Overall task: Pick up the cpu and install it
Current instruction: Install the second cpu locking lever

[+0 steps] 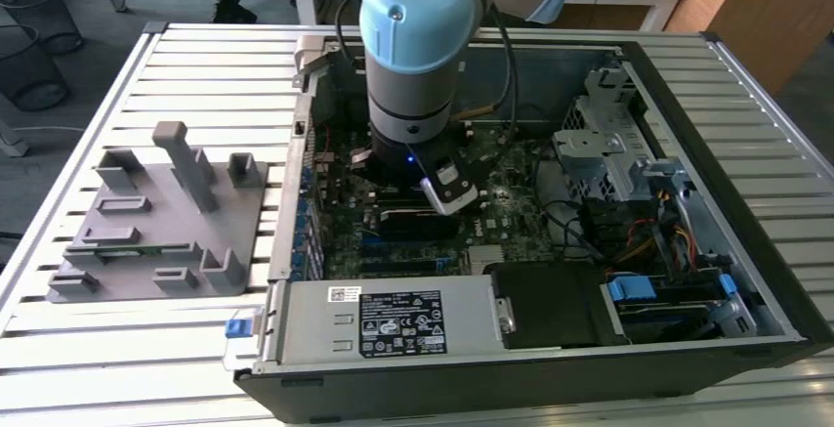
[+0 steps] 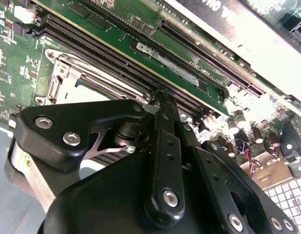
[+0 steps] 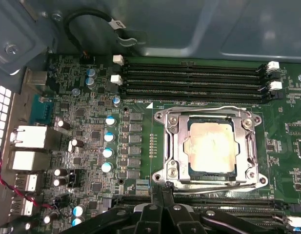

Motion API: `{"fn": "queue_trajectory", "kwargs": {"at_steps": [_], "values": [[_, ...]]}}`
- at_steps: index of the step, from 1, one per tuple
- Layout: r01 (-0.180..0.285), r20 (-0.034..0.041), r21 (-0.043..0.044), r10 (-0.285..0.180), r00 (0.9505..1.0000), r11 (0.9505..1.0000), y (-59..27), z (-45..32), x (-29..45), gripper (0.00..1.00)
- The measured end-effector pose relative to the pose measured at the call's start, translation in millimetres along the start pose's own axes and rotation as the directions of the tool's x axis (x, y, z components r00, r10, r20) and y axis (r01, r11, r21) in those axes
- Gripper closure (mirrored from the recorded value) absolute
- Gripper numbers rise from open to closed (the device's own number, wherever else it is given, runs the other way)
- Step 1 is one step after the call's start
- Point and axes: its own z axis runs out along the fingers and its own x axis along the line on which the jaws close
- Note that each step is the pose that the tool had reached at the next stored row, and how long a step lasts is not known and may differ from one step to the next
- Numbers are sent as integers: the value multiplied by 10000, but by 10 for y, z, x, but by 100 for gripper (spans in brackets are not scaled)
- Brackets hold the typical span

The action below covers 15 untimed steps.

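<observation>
The cpu, a square chip with a pale shiny top, lies flat in the motherboard socket in the first wrist view. The socket's silver metal frame is closed around it. My gripper sits just beside the socket's edge, over the memory slots, with its black fingers pressed together and nothing between them. In the second wrist view the gripper ends at a memory slot next to the socket frame. In the exterior view the arm reaches straight down into the open computer case.
A grey fixture plate with upright holders stands on the slatted table at the exterior view's left. Inside the case are a power supply, a drive cage and loose cables. More memory slots run on the socket's far side.
</observation>
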Motion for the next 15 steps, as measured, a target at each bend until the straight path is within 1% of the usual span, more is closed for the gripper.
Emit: {"fn": "queue_trajectory", "kwargs": {"at_steps": [4,11,15], "values": [[-1,2,-103,1,10000,9999,0,11,0,89],[-1,-1,-150,1,10000,9999,1,31,0,89],[-2,2,-208,3,10000,9998,5,38,0,89]]}}
